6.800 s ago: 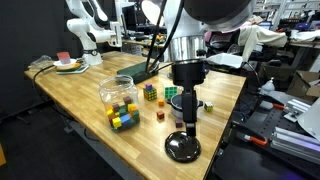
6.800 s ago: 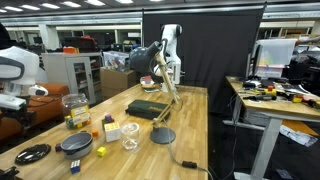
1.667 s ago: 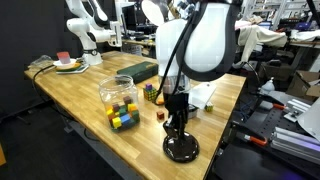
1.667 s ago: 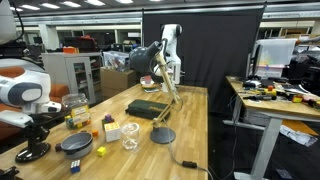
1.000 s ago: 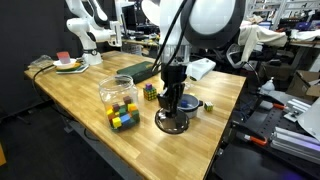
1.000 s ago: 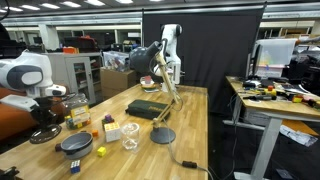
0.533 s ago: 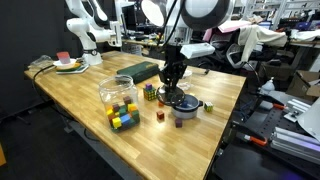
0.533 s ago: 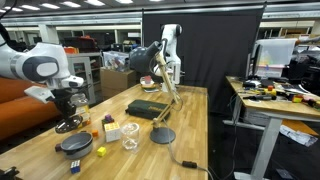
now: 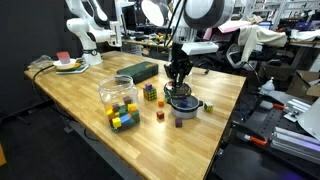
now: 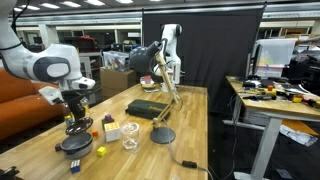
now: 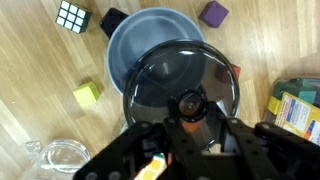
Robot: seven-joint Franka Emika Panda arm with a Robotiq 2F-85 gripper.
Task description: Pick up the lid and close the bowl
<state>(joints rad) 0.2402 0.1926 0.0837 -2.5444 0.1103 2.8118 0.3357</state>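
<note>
The bowl [image 11: 140,45], silver with a teal-blue inside, stands on the wooden table; it also shows in both exterior views [image 9: 185,104] [image 10: 75,147]. The lid [image 11: 165,80], a dark glossy disc, hangs just above the bowl, shifted a little to one side so that part of the blue inside shows. My gripper [image 11: 192,113] is shut on the lid's small centre knob. In both exterior views the gripper [image 9: 180,84] [image 10: 75,126] points straight down over the bowl. Whether the lid touches the rim I cannot tell.
Around the bowl lie a Rubik's cube [image 11: 72,15], a purple block [image 11: 212,13], a yellow block [image 11: 87,94] and a clear glass [image 11: 60,158]. A clear container of coloured blocks [image 9: 118,100] stands nearby. A grey disc [image 10: 163,135] lies apart.
The gripper has carried the lid away from the table's near edge and across to the bowl. It now hangs directly over the bowl.
</note>
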